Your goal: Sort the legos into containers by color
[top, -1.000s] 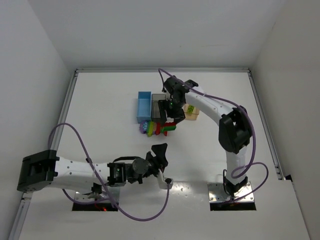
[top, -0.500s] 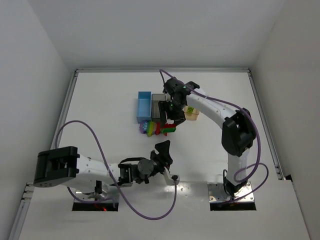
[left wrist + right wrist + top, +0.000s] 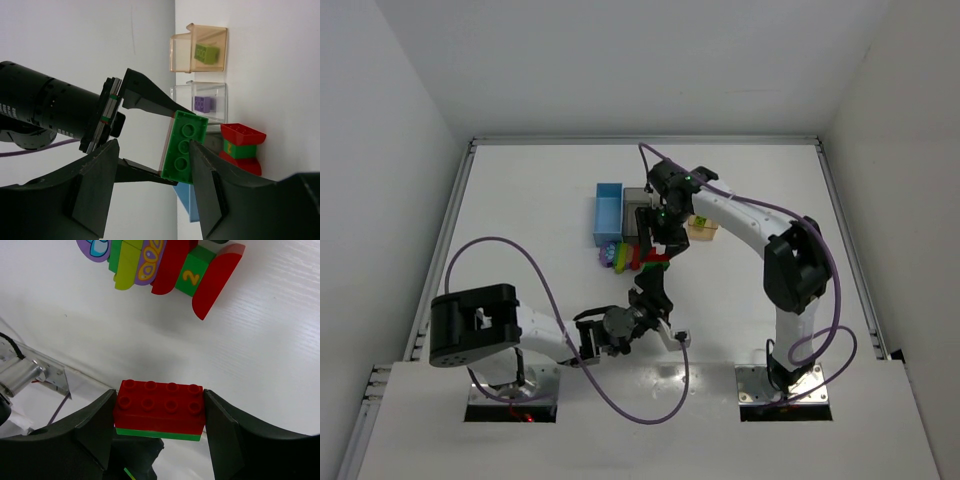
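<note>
Changed, left arm: over the last second it has swung in from the 8 o'clock side. The left tool [image 3: 647, 288] now sits just at 6 o'clock of the right tool [image 3: 659, 250], far closer than it was.
Changed, right arm: it has shifted only slightly toward 6 o'clock, bringing its load to meet the other arm.
Right tool: clamped on a red-on-green brick pair [image 3: 160, 407], red layer facing its own camera, held above the desk [image 3: 540, 200].
Left tool: jaws partly apart and drawing in. Its wrist view shows them straddling the green half with a gap on one side, so it has hold of nothing yet.
Meaning: this looks like a two-arm pull-apart. The pair must be split before red and green can go to separate bins.
Loose legos: the multicoloured heap [image 3: 623, 257] lies where it lay, just at 9 o'clock of the meeting point, still unsorted.
Bins: the blue bin [image 3: 608, 212] and grey bin [image 3: 634, 205] stand at 12 o'clock of the heap. The clear bin [image 3: 202, 90] holds a purple brick [image 3: 202, 104], and the orange bin [image 3: 200, 37] holds a lime brick [image 3: 206, 52].
Edges: the rim rails [image 3: 570, 140] at 9, 12 and 3 o'clock stand well apart from both tools.
Room: bare desk toward 4 and 6 o'clock of the tools gives space to draw the halves apart. The bins crowd the 12 o'clock side and the heap the 9 o'clock side.
Watch: the left arm's purple cable [image 3: 498, 239] loops wide at 8 o'clock.
</note>
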{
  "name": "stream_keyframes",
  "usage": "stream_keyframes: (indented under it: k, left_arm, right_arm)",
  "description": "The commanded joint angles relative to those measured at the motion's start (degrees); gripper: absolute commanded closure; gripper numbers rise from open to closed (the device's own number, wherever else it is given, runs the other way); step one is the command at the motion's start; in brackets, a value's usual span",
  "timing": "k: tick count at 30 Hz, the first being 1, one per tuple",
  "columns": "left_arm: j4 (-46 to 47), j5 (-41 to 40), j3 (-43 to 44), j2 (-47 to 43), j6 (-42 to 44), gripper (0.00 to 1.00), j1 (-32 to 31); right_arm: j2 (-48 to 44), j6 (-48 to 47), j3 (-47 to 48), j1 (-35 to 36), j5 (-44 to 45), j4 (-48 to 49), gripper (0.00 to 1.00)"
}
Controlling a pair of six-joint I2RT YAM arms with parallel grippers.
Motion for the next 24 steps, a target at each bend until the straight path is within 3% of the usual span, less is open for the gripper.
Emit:
stream_keyframes:
  k: [1,24]
  left_arm:
    - [5.68,0.37,1.56,0.41,0.65,0.36,0.69]
    - [2.79,5.11,1.65,3.13,1.17,0.38,5.17]
  right_arm:
    - [-3.6,1.14,-0.23,0.37,-1.7,0.32,1.0]
    - [-3.6,1.14,1.0,0.37,-2.22,-0.21,1.0]
